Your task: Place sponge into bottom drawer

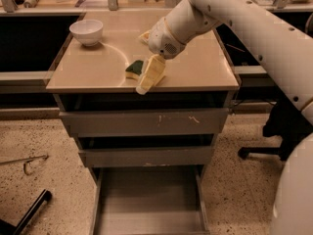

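Observation:
The sponge [133, 68], dark green over yellow, lies on the tan cabinet top [195, 67] near its front edge. My gripper [145, 61] hangs from the white arm right above it and is open. One pale-yellow padded finger [151, 74] covers the sponge's right end and reaches the top's front edge. The other finger [144, 35] shows behind the wrist. The sponge rests on the top and is not lifted. The bottom drawer [146, 199] is pulled out below, a shallow grey tray with a bare floor.
A white bowl [86, 31] stands at the top's back left. The top drawer [146, 121] with a scratched front and the middle drawer [146, 155] are slightly ajar. A chair base [264, 151] stands at the right. A black bar [29, 212] and a metal hook [29, 163] lie on the floor at the left.

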{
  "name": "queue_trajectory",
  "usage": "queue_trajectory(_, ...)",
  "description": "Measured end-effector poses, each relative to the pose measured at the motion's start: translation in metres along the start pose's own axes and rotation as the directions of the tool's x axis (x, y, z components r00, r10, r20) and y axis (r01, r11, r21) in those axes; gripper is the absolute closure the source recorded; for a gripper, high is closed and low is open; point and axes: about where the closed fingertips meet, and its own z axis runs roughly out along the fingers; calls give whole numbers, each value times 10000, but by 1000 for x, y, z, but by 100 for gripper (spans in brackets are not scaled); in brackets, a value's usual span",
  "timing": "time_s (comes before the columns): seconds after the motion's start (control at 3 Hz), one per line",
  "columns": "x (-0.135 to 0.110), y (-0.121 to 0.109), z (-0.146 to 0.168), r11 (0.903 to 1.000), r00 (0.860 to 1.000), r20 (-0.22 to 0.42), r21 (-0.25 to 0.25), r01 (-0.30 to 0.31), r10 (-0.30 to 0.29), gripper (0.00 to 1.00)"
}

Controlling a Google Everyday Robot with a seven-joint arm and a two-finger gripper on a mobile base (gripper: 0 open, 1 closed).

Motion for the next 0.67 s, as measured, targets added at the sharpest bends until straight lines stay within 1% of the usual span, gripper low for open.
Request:
queue_trajectory(0.33, 0, -22, 33, 9988, 9980, 609, -459, -166, 194, 0)
queue_trajectory(0.67, 0, -22, 34, 9988, 9980, 609, -464, -167, 195, 0)
